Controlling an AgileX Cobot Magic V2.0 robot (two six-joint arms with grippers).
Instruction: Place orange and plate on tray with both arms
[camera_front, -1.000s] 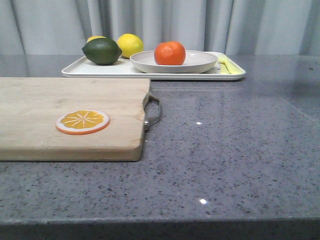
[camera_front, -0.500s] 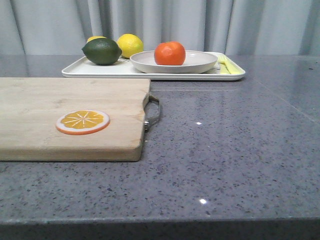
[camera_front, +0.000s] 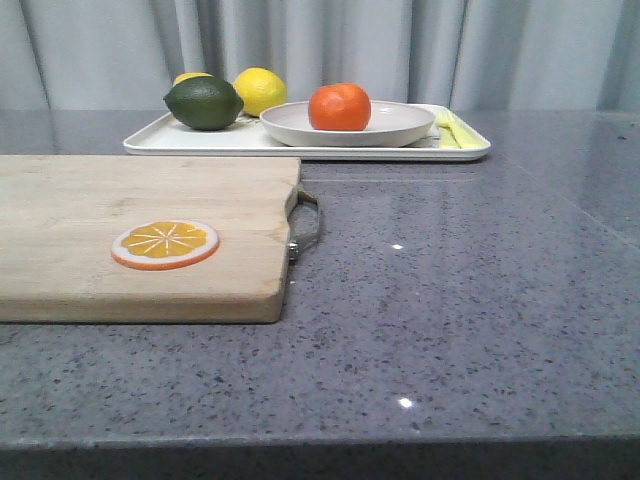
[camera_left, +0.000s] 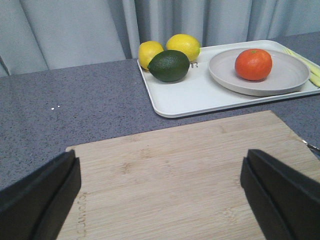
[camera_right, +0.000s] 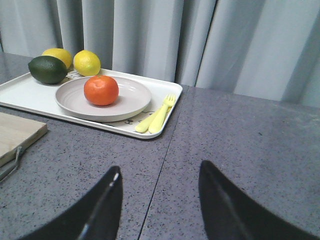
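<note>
The orange rests in the off-white plate, and the plate stands on the white tray at the back of the table. Both wrist views show the same: orange in plate on tray, and orange in plate on tray. My left gripper hangs open above the wooden board, well short of the tray. My right gripper is open over bare grey tabletop, apart from the tray. Neither gripper appears in the front view.
A wooden cutting board with a metal handle lies at the front left, carrying an orange slice disc. On the tray sit a dark green avocado, two lemons and a yellow fork and spoon. Grey curtains hang behind.
</note>
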